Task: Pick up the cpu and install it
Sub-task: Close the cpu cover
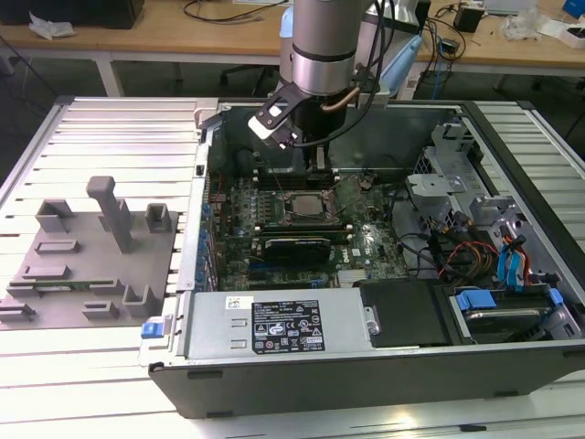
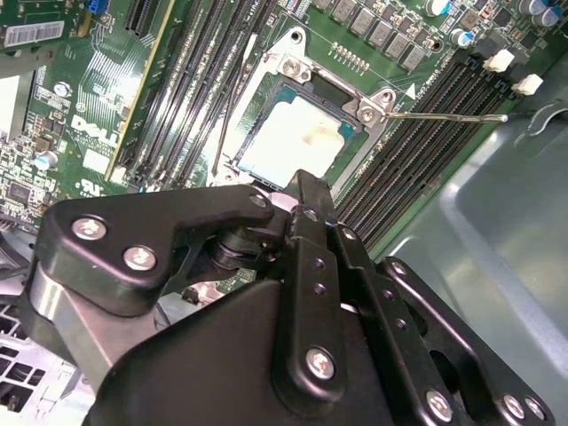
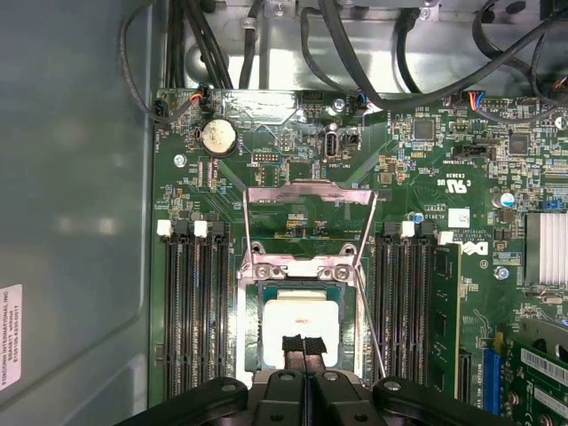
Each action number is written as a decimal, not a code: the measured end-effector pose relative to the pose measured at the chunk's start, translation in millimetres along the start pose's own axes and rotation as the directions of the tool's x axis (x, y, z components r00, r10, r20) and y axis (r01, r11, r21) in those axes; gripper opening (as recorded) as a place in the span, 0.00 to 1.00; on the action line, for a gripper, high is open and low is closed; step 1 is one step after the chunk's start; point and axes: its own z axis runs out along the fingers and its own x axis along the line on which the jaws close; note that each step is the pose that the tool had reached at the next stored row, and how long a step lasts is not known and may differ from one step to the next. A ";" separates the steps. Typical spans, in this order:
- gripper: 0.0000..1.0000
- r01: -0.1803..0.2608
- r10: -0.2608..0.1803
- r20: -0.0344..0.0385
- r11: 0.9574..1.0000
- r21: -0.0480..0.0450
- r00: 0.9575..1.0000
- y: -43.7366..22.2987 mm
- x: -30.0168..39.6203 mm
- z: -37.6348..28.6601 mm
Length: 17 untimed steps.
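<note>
The cpu (image 3: 302,321), a small square chip with a pale silvery top, lies flat in the motherboard socket (image 3: 245,302), also seen in the second wrist view (image 2: 293,138). The socket's metal load frame (image 3: 307,197) is swung up and open, and its thin lever (image 2: 444,114) stands out to the side. My gripper (image 3: 303,346) hangs just above the chip's near edge with its two black fingertips pressed together and nothing between them. In the exterior view the gripper (image 1: 319,172) is inside the computer case, right over the socket (image 1: 301,207).
Memory slots (image 3: 191,302) flank the socket on both sides. The case's grey wall (image 3: 71,222) and bundled cables (image 3: 373,53) are close by. In the exterior view a power supply (image 1: 274,325) is at the case front, a drive cage (image 1: 439,187) at the right, and grey fixture blocks (image 1: 91,256) at the left.
</note>
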 end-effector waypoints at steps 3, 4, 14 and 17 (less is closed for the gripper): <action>0.11 0.000 0.000 0.000 1.000 0.000 1.000 0.0 0.0 -0.1; 0.11 0.000 0.000 0.000 1.000 0.000 1.000 0.0 0.0 -0.1; 0.11 0.000 0.000 0.000 1.000 0.000 1.000 0.3 0.0 -10.8; 0.11 0.000 0.000 0.000 1.000 0.000 1.000 0.4 0.0 -13.3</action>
